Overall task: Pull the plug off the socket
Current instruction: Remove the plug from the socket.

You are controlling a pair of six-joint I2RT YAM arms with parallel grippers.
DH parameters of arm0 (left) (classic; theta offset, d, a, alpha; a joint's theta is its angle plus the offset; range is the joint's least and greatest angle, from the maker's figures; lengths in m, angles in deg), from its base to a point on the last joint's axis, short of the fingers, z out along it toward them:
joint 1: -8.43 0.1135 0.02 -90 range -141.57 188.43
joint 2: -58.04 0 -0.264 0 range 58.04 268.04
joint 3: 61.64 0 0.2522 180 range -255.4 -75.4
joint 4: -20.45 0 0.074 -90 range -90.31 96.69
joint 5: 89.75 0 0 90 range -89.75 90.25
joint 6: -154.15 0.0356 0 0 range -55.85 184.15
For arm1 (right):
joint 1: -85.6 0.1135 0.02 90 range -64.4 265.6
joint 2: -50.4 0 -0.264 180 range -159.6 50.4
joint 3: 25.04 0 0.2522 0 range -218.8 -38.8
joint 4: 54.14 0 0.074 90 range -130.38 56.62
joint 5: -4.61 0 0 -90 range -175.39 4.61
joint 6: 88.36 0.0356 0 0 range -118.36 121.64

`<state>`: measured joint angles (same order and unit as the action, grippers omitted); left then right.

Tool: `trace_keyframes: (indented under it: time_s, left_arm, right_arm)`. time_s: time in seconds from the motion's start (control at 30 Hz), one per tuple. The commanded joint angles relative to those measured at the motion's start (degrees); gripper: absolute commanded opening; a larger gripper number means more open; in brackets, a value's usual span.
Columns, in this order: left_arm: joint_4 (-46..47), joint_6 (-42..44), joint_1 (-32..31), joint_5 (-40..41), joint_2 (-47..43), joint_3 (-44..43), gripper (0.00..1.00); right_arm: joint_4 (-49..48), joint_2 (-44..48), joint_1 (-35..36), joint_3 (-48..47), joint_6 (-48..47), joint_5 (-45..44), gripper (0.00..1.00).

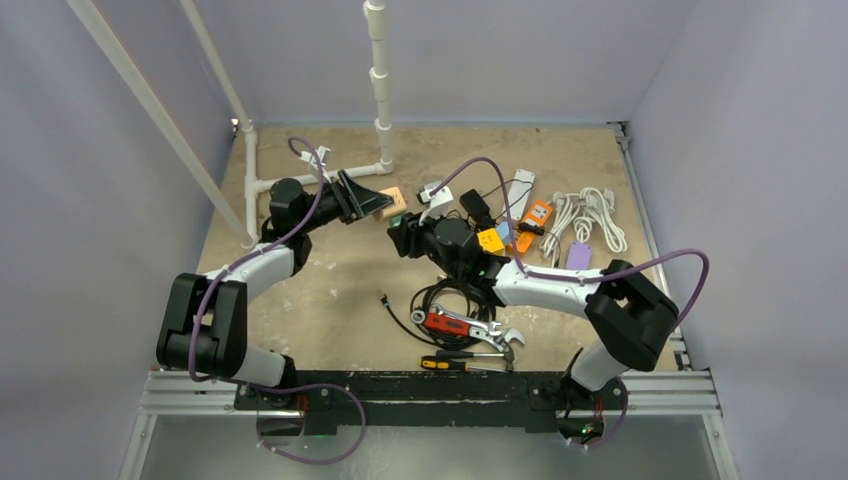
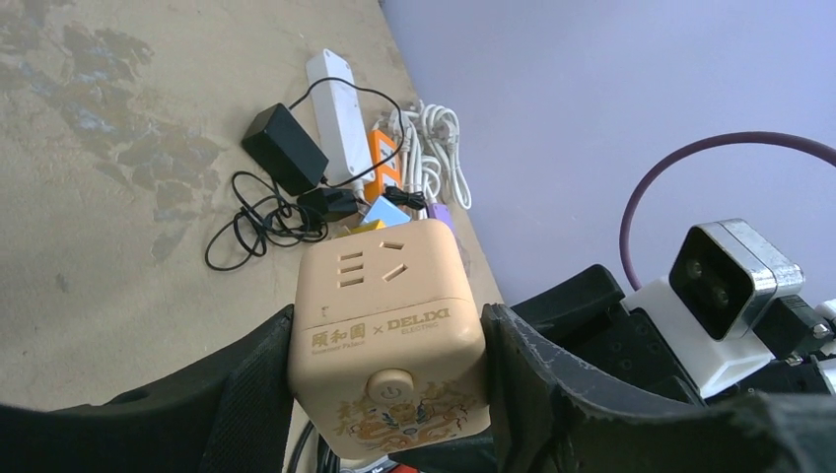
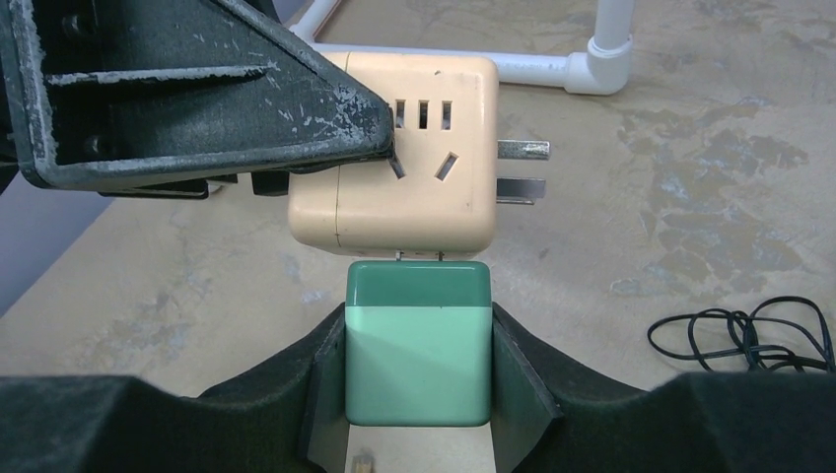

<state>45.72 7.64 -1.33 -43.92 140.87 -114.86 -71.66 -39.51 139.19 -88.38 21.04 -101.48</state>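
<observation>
The socket (image 2: pixel 386 335) is a beige cube with a power button and gold print. My left gripper (image 2: pixel 389 355) is shut on it, one finger (image 2: pixel 246 394) pressed against each side, and holds it above the table (image 1: pixel 392 203). The plug (image 3: pixel 418 345) is a green block clamped between the pads of my right gripper (image 3: pixel 418 365). It sits against the underside of the socket (image 3: pixel 414 168), with a thin strip of its pins showing between them. Two metal prongs (image 3: pixel 521 168) stick out of the socket's side. Both grippers meet mid-table (image 1: pixel 405 235).
A white PVC pipe frame (image 1: pixel 380 90) stands at the back left. Right of the grippers lie a black adapter (image 2: pixel 284 148), a white and an orange power strip and coiled cords (image 1: pixel 590 220). A red-handled tool (image 1: pixel 450 322), black cable and a screwdriver (image 1: pixel 450 362) lie near the front.
</observation>
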Motion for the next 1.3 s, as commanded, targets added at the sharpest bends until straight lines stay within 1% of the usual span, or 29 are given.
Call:
trace_keyframes:
  time_s: [0.0,0.17,0.27,0.37,0.57,0.7,0.8,0.87,0.93,1.03,1.1,1.17,1.27]
  left_arm:
    - [4.3,-0.1,-0.5,-1.7,-2.1,0.8,0.00]
    - [4.3,1.2,-0.5,0.7,-4.1,2.0,0.00]
    - [3.8,1.8,-0.4,1.1,-4.6,2.0,0.00]
    - [2.7,2.1,0.2,1.4,-4.9,1.8,0.00]
    - [1.3,2.6,1.3,2.2,-5.3,1.7,0.00]
    - [0.8,3.0,1.3,2.7,-5.3,1.8,0.00]
    - [0.8,3.3,1.3,3.1,-5.6,2.0,0.00]
    - [1.0,3.5,1.3,3.5,-6.1,2.2,0.00]
    - [1.4,3.6,1.3,4.0,-6.8,2.6,0.00]
    - [0.8,4.2,1.3,4.7,-7.6,2.8,0.00]
    - [0.4,4.6,1.3,5.2,-8.2,2.8,0.00]
    - [0.1,4.9,1.3,5.6,-8.7,2.9,0.00]
    - [-0.2,5.2,1.3,5.8,-9.1,2.9,0.00]
  right_arm:
    - [-0.6,-1.3,-0.2,-4.1,3.8,-0.3,0.00]
    - [0.7,-3.1,-0.2,-6.4,9.5,3.3,0.00]
    - [0.0,-3.0,-0.1,-5.8,9.8,3.4,0.00]
    - [-2.2,-1.4,-0.1,-3.8,6.9,4.8,0.00]
    - [-8.1,4.0,-0.1,1.7,-4.3,11.9,0.00]
    - [-7.3,4.7,-0.1,1.9,-5.9,12.0,0.00]
    - [-7.0,3.8,-0.1,1.4,-4.2,10.7,0.00]
    - [-6.0,2.8,-0.1,0.3,-1.6,8.2,0.00]
    - [-3.8,1.7,-0.1,-0.7,2.7,6.8,0.00]
    - [-1.0,-0.2,-0.4,-1.7,6.9,1.2,0.00]
    - [1.9,-1.5,-1.1,-2.9,9.8,-0.6,0.00]
    - [4.5,-2.8,-1.9,-4.1,12.2,-1.1,0.00]
    - [5.9,-3.7,-2.2,-4.8,14.0,-0.9,0.00]
